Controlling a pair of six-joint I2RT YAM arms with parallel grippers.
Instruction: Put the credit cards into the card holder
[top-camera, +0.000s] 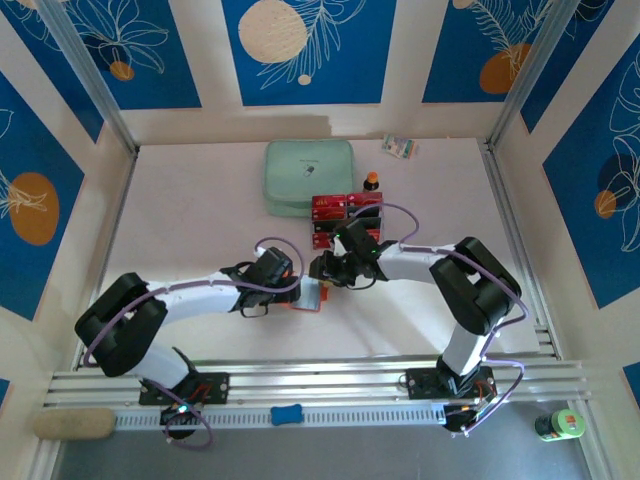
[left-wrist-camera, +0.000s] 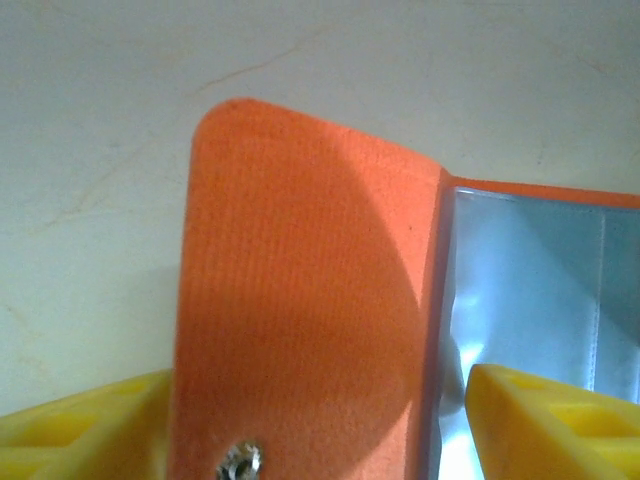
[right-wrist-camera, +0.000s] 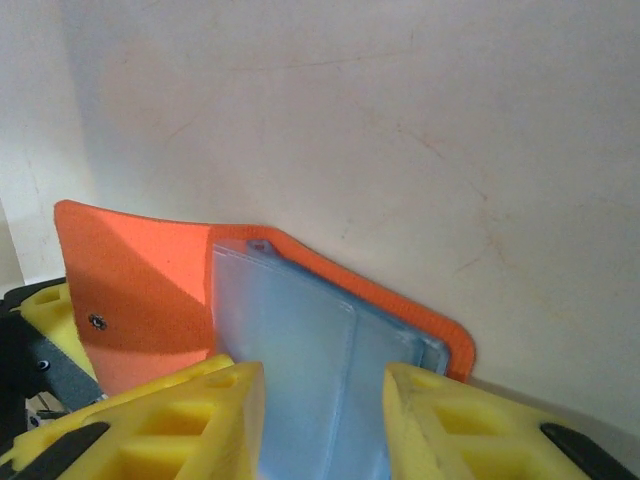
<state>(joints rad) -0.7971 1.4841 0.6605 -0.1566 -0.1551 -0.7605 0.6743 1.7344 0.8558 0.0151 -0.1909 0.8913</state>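
Mid-desk (top-camera: 200, 210), the left gripper (left-wrist-camera: 315, 385) straddles the card holder (top-camera: 312, 298) flap (left-wrist-camera: 300, 280), jaws apart: pin it flat. The right gripper (right-wrist-camera: 322, 375), jaws apart over the pockets (right-wrist-camera: 300, 330), should fetch credit cards (top-camera: 333, 208) at twelve o'clock.

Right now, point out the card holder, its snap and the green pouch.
card holder (left-wrist-camera: 300, 280): left wrist view, orange flap.
snap (left-wrist-camera: 241, 462): left wrist view, metal stud.
green pouch (top-camera: 309, 175): top view, lid middle.
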